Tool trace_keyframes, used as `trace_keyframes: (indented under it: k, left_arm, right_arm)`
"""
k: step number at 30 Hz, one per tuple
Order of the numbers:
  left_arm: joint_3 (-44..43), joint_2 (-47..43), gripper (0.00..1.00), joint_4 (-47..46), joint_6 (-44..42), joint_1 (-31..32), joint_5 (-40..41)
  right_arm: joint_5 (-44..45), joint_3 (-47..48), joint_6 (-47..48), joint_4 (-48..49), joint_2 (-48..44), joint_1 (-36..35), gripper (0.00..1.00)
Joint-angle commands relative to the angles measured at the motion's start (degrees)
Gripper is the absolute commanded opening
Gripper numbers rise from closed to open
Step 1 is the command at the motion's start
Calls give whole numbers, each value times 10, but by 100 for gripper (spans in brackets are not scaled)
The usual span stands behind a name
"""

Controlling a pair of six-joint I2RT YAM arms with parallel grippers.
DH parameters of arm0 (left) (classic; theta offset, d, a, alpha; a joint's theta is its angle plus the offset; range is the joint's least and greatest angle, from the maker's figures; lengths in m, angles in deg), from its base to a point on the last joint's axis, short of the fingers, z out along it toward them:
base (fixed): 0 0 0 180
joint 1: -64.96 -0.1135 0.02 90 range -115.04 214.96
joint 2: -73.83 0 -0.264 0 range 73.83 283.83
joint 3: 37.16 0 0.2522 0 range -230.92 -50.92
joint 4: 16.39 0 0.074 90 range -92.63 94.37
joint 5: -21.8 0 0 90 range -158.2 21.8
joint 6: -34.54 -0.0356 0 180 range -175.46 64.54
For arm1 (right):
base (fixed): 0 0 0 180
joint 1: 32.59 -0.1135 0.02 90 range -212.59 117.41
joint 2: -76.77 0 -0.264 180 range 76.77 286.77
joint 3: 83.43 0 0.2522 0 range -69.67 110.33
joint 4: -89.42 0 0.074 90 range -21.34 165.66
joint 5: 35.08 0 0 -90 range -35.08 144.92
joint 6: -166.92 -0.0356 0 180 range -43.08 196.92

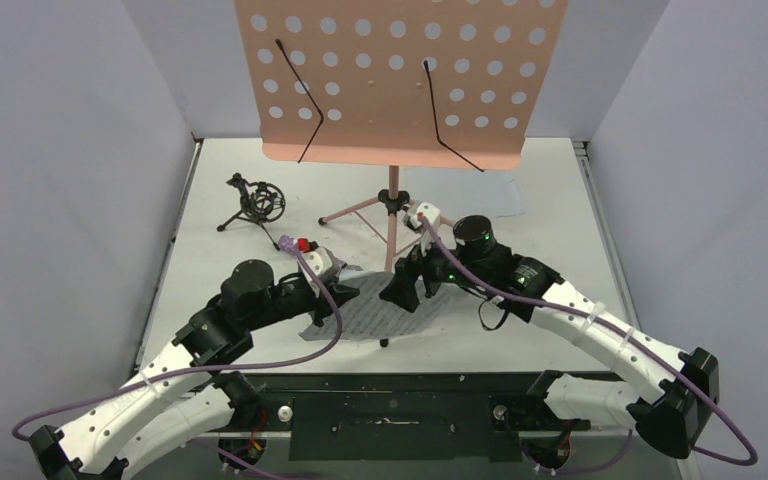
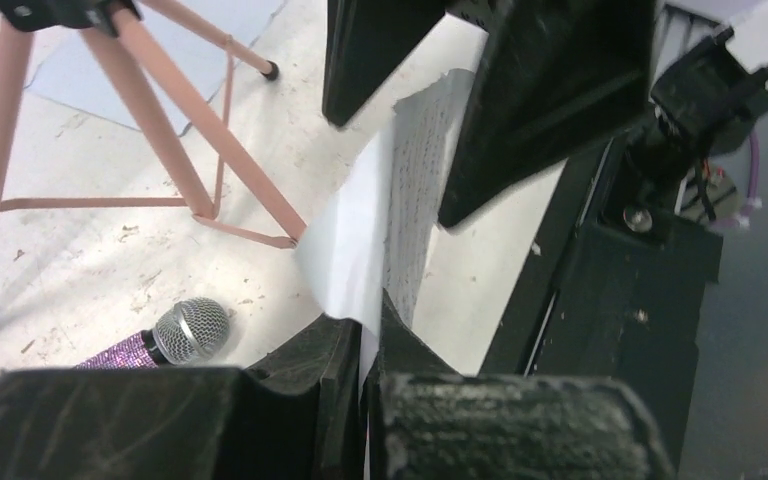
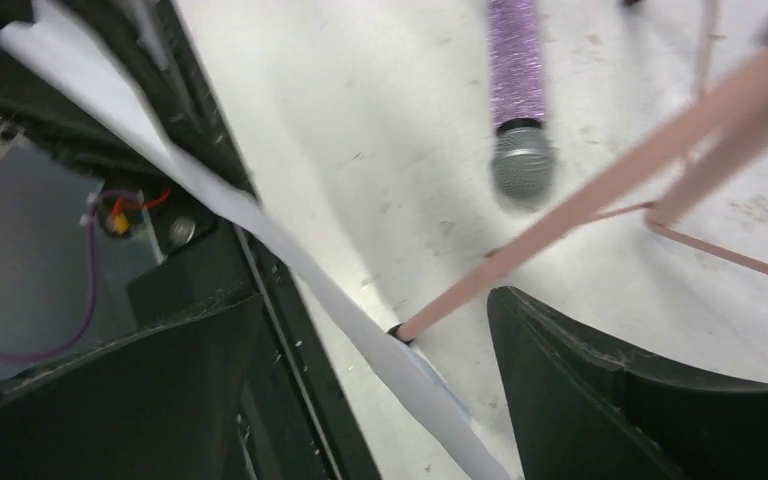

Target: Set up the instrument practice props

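Note:
A white sheet-music page (image 1: 370, 310) hangs on edge between the two arms, above the table, back from its near edge. My left gripper (image 2: 372, 335) is shut on the lower end of this page (image 2: 385, 225). My right gripper (image 3: 390, 390) stands open around the same page (image 3: 260, 225), its fingers clear of the paper. The purple glitter microphone (image 2: 175, 335) with its grey head lies on the table beside the pink music stand's legs (image 2: 160, 130). The stand's perforated desk (image 1: 400, 80) is bare. The black tripod mic holder (image 1: 255, 203) stands at the back left.
A pale sheet (image 1: 480, 195) lies flat on the table behind the stand's right side. Grey walls close in the table on the left, right and back. The stand's legs (image 3: 600, 200) spread across the middle, close to both grippers.

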Motion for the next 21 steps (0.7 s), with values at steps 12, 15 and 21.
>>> trace_keyframes:
  k: [12, 15, 21]
  left_arm:
    - [147, -95, 0, -471, 336, -21, 200]
    - [163, -97, 0, -542, 371, -21, 218]
    - [176, -66, 0, -637, 421, -22, 224]
  right_arm:
    - [-102, -145, -272, 180, -107, 353, 90]
    - [-159, -196, -356, 306, -110, 348, 90]
    - [-202, -312, -580, 709, -99, 319, 90]
